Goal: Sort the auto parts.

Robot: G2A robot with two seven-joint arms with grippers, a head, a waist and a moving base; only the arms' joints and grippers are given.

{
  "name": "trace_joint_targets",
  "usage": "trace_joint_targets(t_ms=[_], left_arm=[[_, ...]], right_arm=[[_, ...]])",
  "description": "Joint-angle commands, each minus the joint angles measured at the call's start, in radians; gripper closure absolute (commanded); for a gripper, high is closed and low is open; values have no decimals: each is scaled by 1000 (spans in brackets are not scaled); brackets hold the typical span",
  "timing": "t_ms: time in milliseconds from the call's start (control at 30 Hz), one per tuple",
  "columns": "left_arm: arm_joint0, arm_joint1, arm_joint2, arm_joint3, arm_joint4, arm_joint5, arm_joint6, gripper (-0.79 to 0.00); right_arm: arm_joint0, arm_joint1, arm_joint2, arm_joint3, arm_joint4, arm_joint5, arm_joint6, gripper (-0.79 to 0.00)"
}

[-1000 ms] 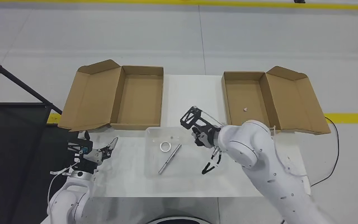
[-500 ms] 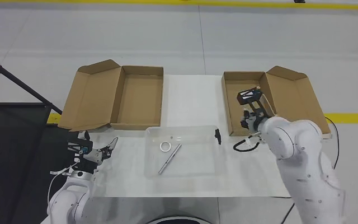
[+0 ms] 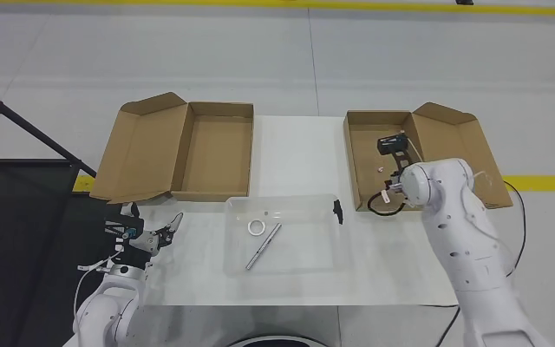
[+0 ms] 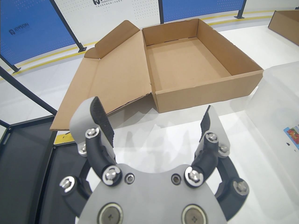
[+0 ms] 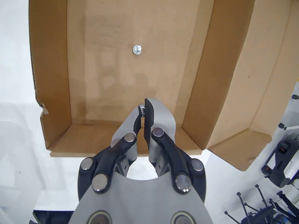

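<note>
The right gripper [image 5: 143,111] hangs over the near end of the right box [image 5: 112,47], its fingers pinched almost together on a small bolt [image 5: 141,107] held at the very tips. A second bolt [image 5: 137,49] lies by itself on the cardboard floor of that box, farther in and well apart from the gripper. The left gripper [image 4: 151,108] hovers well above the near left corner of the white table [image 3: 295,139], fingers spread wide with nothing between them, pointing toward the left box [image 4: 193,54], whose lid flap is folded flat outward. Between the two boxes, nearer the robot, stands a clear plastic tub [image 3: 303,256]. Inside it a pale ring [image 3: 256,227] lies just beside one end of a slim metal rod [image 3: 262,246] that is set at a slant. A small black part [image 3: 337,211] sits at the tub's wall on the side nearest the right box; whether it rests inside or on the rim cannot be told.
</note>
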Motion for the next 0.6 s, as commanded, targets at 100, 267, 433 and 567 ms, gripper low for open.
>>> trace_joint_targets(t_ms=[100, 267, 433, 567], left_arm=[[0, 0, 0, 0, 0, 0, 0, -785], [0, 0, 0, 0, 0, 0, 0, -785], [0, 0, 0, 0, 0, 0, 0, -785], [0, 0, 0, 0, 0, 0, 0, -785]], right_arm=[[41, -15, -34, 107, 1, 24, -48, 0], [67, -30, -54, 194, 24, 43, -100, 0], [83, -39, -62, 237, 45, 47, -125, 0], [92, -43, -64, 239, 41, 53, -123, -225]])
